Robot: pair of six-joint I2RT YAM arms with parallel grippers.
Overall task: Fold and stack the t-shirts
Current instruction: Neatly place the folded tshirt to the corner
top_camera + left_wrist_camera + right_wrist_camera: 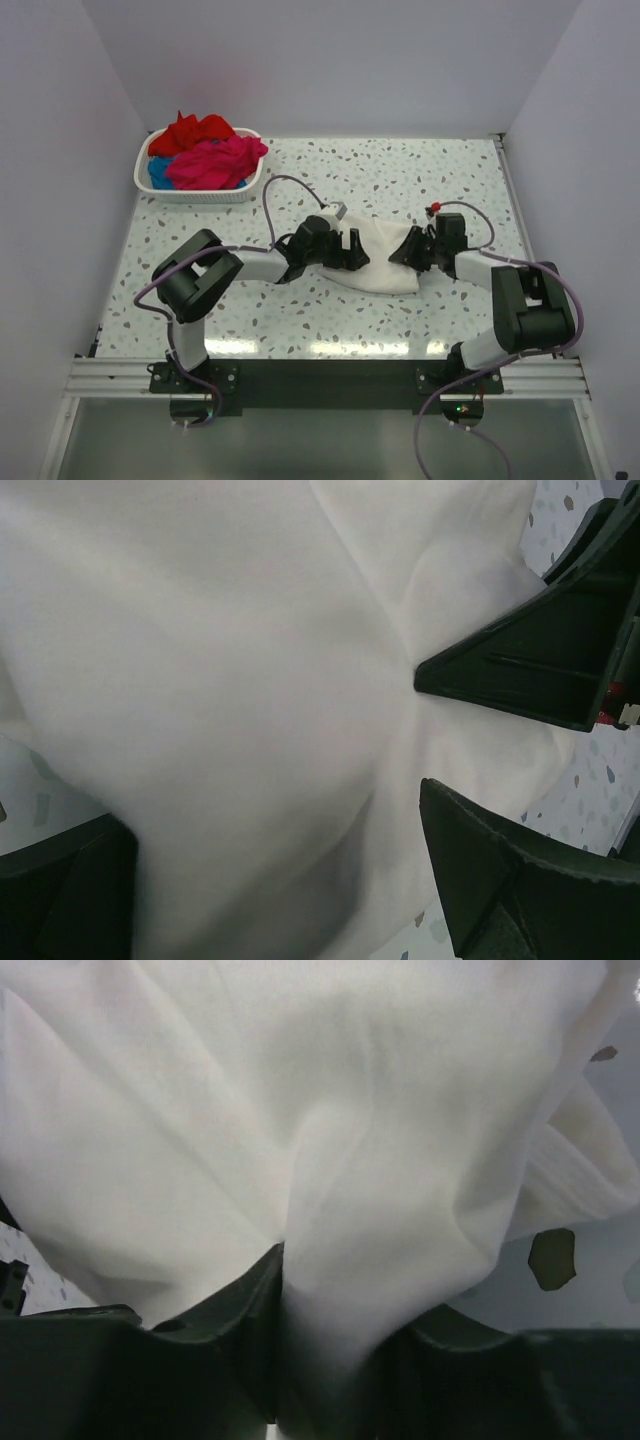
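Now right pincer [408,252] pinches white t-shirt [385,265].

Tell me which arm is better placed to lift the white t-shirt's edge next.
Right, probably: the right gripper has white t-shirt cloth gathered between its fingers, while the left gripper stands open over it.

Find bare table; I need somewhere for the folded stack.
Free: the far stretch of table right of the basket, and the near strip between the white t-shirt and the table's edge. Crowded: centre, where left arm and right arm meet on it.
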